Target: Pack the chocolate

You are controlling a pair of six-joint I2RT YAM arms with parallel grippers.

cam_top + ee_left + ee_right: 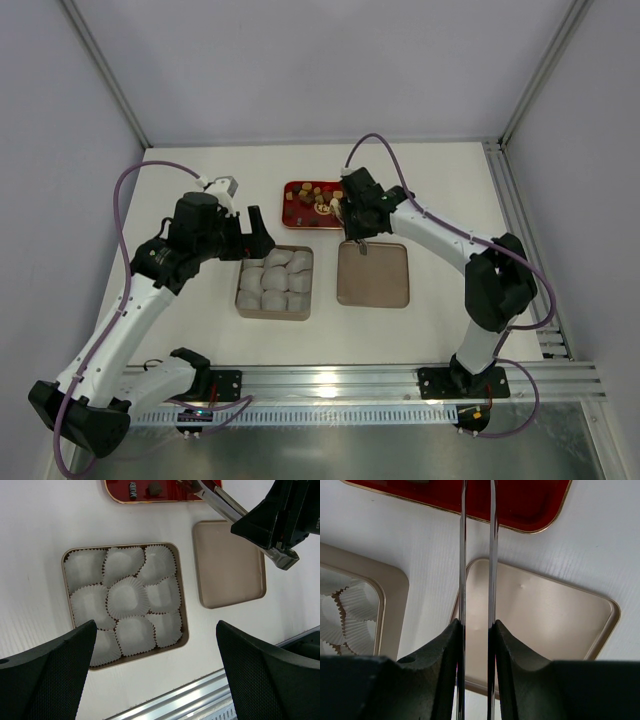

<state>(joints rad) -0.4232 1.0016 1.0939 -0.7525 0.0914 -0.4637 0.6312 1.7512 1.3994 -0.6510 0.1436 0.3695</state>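
Note:
The chocolate (316,196) lies as small brown and tan pieces on a red tray (292,214). In the left wrist view a striped piece (132,489) and a dark piece (154,487) show on that tray (117,494). My right gripper (347,212) is shut on a pair of metal tongs (463,555). Both fingers (440,650) press on the blades, and the tong tips run out of the wrist view over the red tray (530,510). My left gripper (155,630) hangs wide open and holds nothing, above the tan tin (182,605) of white paper cups (126,597).
The tin's lid (373,273) lies upside down to the right of the tin (274,315), under the right arm. An aluminium rail (350,385) runs along the near table edge. White walls close in the left, back and right sides.

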